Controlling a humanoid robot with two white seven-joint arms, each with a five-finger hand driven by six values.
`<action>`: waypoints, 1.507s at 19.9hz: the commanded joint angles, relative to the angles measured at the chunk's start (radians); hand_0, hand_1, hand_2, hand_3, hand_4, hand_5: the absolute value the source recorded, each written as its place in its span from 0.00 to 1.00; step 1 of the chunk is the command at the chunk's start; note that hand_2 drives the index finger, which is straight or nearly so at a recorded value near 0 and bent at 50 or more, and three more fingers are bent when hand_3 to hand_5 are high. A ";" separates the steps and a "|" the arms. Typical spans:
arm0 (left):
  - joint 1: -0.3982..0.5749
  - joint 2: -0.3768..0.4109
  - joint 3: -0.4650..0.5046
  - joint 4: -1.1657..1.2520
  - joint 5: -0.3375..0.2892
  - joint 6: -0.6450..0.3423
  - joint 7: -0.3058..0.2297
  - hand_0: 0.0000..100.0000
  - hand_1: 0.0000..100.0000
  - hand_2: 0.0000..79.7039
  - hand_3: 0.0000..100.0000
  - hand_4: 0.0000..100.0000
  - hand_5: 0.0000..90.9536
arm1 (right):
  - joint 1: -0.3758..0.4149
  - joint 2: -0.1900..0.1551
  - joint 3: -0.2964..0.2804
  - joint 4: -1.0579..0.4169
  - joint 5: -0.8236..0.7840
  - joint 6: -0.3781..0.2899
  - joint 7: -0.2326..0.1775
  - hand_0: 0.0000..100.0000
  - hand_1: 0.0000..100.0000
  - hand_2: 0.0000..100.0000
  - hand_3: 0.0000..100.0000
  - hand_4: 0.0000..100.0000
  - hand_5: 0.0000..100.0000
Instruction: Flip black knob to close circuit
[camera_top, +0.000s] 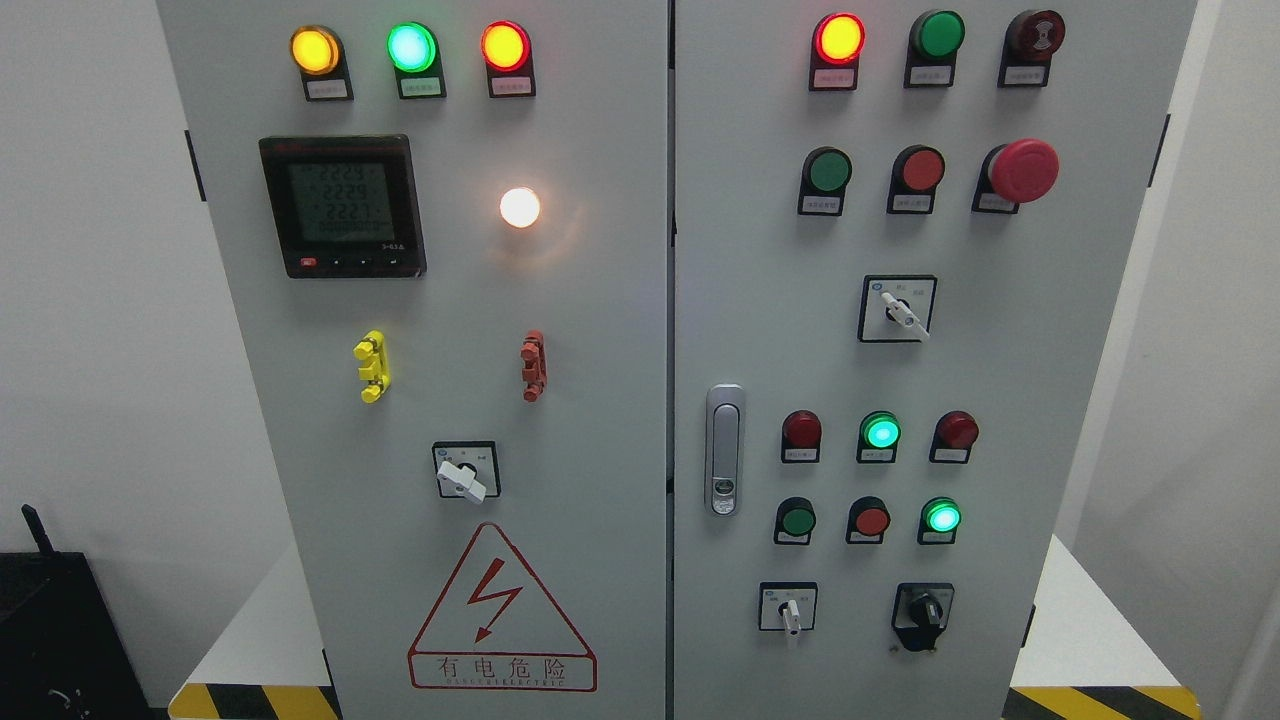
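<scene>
Neither hand showed in my head view, so I could not tell whether their fingers were apart or together. The black knob (922, 611) sat at the lower right of the cabinet's right door (1050, 380), its handle pointing roughly down. Just to its left was a white selector switch (790, 610), and above them a row with a green button (797, 520), a red button (871, 520) and a lit green lamp (941, 516). The door latch (724, 450) stood near the seam. On the left door (600, 400) I saw a digital meter (343, 205) and the red-edged hazard triangle (500, 615).
</scene>
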 joint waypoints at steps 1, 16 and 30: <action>0.034 0.001 0.011 -0.034 0.008 0.000 0.000 0.00 0.00 0.00 0.05 0.03 0.00 | 0.004 -0.028 -0.002 -0.003 0.000 -0.001 0.001 0.00 0.00 0.00 0.00 0.00 0.00; 0.034 -0.001 0.011 -0.034 0.008 0.002 0.000 0.00 0.00 0.00 0.05 0.03 0.00 | 0.037 -0.016 0.013 -0.135 0.001 -0.007 0.058 0.00 0.00 0.00 0.00 0.00 0.00; 0.034 0.001 0.011 -0.034 0.008 0.000 0.000 0.00 0.00 0.00 0.05 0.03 0.00 | 0.376 0.061 0.179 -1.821 -0.351 0.064 0.169 0.00 0.04 0.09 0.15 0.12 0.02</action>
